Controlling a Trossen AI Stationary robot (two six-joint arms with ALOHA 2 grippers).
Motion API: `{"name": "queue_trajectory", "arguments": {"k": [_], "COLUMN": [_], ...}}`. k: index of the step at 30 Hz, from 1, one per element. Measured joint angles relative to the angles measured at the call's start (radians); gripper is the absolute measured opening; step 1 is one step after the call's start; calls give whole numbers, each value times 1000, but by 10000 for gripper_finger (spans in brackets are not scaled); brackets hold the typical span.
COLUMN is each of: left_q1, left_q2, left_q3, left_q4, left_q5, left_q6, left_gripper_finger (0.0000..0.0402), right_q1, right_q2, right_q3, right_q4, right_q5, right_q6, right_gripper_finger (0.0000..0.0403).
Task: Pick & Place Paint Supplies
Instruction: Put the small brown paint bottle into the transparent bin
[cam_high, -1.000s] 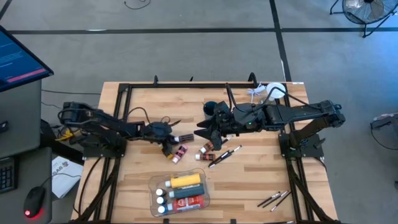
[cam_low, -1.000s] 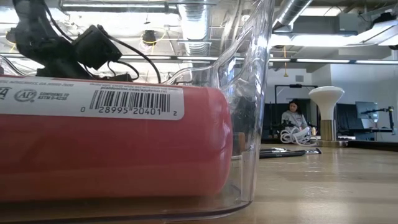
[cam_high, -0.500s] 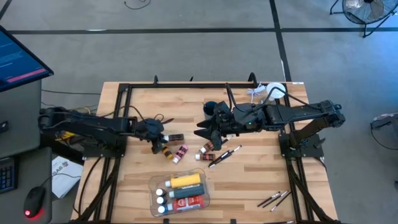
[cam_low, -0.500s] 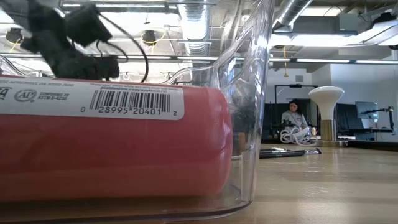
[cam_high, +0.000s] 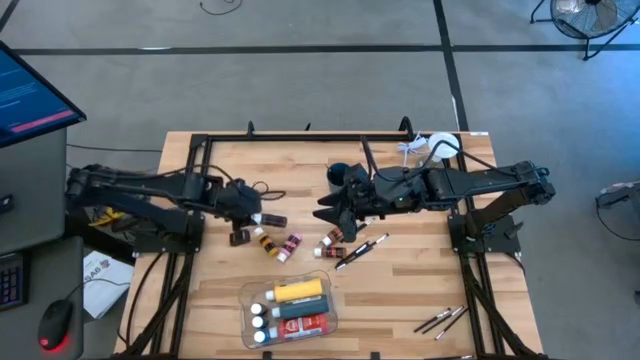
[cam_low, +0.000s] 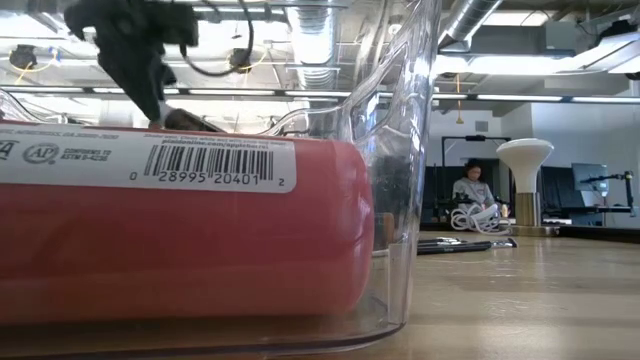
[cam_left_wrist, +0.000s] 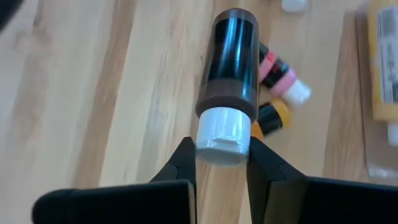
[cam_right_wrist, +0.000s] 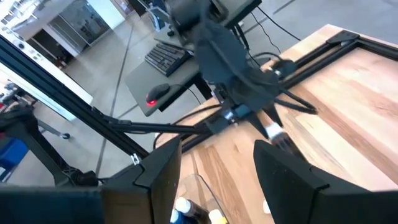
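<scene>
Left tool (cam_left_wrist: 222, 155) is clamping the brown bottle (cam_left_wrist: 229, 68) by its white cap above the counter (cam_high: 420, 290). Right tool (cam_high: 328, 214) is hovering mid-counter, fingers apart.

1. Bare table (cam_high: 230, 275) along the left side, below the left gripper (cam_high: 250, 218), passable.
2. Centre crowded: loose small tubes (cam_high: 290, 245), right gripper (cam_high: 335, 215) and a brush (cam_high: 362, 248) close together.
3. Clear container (cam_high: 290, 310) of bottles blocking the front middle.
4. Open wood between container and brushes (cam_high: 442, 320) at the front right.
5. Black frame (cam_high: 300, 137) barring the far edge.
</scene>
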Motion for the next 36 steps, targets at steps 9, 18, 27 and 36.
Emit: {"name": "queue_trajectory", "arguments": {"k": [9, 18, 27, 36], "left_q1": [-170, -357, -481, -542], "left_q2": [156, 364, 550, 710], "left_q3": [247, 529, 796, 893], "left_q4": [-312, -564, -629, -627], "left_q5": [-41, -54, 25, 164], "left_q6": [-78, -223, -399, -499], "left_gripper_finger": [34, 34, 33, 33], "right_q1": [0, 3, 49, 108], "right_q2": [0, -2, -7, -7], "right_q3": [0, 0, -1, -1], "right_q4": [-39, -174, -368, -406], "right_q5": [0, -7, -14, -13], "right_q6": [0, 42, 96, 87], "right_gripper_finger": [196, 194, 194, 196]}}
